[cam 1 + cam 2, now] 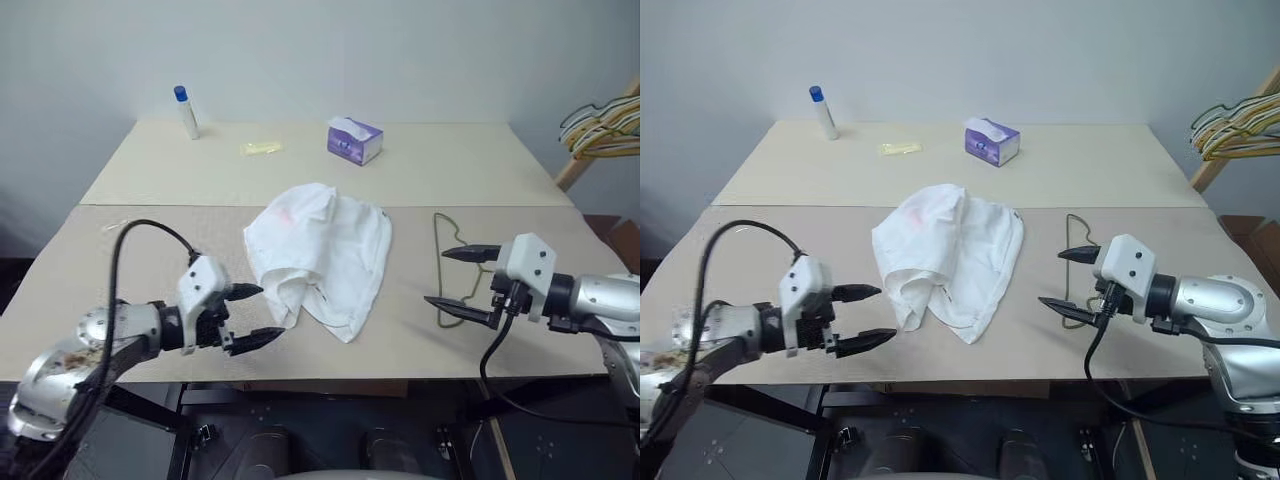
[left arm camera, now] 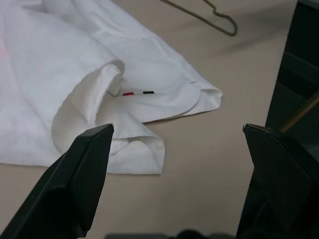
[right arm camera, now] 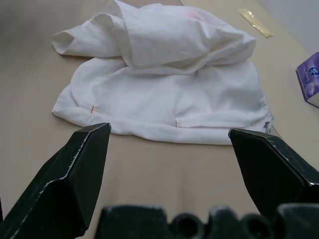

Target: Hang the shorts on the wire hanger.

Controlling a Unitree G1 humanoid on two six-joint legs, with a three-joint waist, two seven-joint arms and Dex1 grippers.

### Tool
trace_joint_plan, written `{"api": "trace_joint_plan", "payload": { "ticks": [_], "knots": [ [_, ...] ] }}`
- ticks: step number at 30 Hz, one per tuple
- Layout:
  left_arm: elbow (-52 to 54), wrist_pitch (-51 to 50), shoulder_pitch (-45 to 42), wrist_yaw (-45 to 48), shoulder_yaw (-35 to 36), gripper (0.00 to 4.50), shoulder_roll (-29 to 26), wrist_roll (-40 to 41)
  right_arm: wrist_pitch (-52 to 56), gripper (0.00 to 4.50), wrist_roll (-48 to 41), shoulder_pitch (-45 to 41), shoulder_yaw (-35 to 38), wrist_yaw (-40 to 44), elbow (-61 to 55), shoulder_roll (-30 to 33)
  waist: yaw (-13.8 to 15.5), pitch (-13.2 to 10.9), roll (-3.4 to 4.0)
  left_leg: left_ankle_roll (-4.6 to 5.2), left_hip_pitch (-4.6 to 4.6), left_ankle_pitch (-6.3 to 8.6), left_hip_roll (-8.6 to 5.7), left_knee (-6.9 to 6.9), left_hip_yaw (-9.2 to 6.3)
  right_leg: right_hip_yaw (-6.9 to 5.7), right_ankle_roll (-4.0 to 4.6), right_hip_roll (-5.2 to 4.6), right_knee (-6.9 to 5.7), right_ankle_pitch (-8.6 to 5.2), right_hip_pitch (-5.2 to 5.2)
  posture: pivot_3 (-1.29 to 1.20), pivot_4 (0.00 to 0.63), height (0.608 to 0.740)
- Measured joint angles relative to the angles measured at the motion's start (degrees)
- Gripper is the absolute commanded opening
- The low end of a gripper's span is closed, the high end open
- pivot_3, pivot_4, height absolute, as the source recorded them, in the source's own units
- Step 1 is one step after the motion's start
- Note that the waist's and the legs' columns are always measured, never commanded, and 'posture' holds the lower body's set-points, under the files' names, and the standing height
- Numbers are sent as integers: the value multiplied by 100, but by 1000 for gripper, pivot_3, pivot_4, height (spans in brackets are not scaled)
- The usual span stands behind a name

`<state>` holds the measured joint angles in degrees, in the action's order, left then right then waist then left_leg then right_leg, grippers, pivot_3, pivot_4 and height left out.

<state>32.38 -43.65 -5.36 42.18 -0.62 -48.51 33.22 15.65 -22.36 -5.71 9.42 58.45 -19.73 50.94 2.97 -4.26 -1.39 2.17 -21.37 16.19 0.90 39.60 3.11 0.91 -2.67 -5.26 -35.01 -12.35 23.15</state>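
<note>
The white shorts [image 1: 318, 255] lie crumpled in the middle of the tan table, with a faint pink smudge near the top. To their right the thin olive wire hanger [image 1: 445, 245] lies flat on the table, partly hidden behind my right gripper. My left gripper [image 1: 256, 315] hovers open just left of the shorts' near corner, nothing between its fingers. My right gripper [image 1: 450, 278] is open too, over the hanger, its fingers pointing left toward the shorts. The left wrist view shows the shorts' folded hem [image 2: 134, 149] close ahead.
A purple tissue box [image 1: 354, 140], a blue-capped white bottle [image 1: 187, 112] and a pale yellow packet [image 1: 261, 148] sit at the back of the table. A bunch of yellow and pale hangers [image 1: 600, 125] hangs at the far right. The table's front edge lies just below both grippers.
</note>
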Motion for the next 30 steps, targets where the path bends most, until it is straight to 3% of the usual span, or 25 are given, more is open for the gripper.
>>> {"api": "trace_joint_plan", "payload": {
  "ticks": [8, 13, 23, 30],
  "knots": [
    [-630, -529, -606, -756, -1349, 4500, 496, -1120, 1, 4446, 0, -8, -7, -59, -56, -78, -55, 5, 0, 0, -3, 0, -3, 0, 1, 1, -2, 1, -1, 1, 3, 68, 11, 740],
    [-940, -491, -771, -771, -1713, 3319, 601, -1556, 1, 4500, -28, -9, -7, 7, -55, -74, -68, 9, 0, 0, -3, 0, -3, 3, 2, 1, -1, 1, -2, 1, 2, 54, 8, 740],
    [-1245, -270, -824, -786, -1659, 8, 787, -1924, 0, 4500, -56, -70, -170, 400, -42, -49, -78, 25, 8, 0, 1, 0, -3, 4, 1, 3, -2, 1, -5, 1, 0, 64, 13, 740],
    [-2054, 164, -1074, -796, -1406, 8, 808, -2200, -39, 4500, -87, -206, -220, 757, 148, 44, -87, 29, 7, 0, 6, 0, -2, 6, 1, 3, 0, 4, -8, 2, -2, 81, 20, 740]
  ]
}}
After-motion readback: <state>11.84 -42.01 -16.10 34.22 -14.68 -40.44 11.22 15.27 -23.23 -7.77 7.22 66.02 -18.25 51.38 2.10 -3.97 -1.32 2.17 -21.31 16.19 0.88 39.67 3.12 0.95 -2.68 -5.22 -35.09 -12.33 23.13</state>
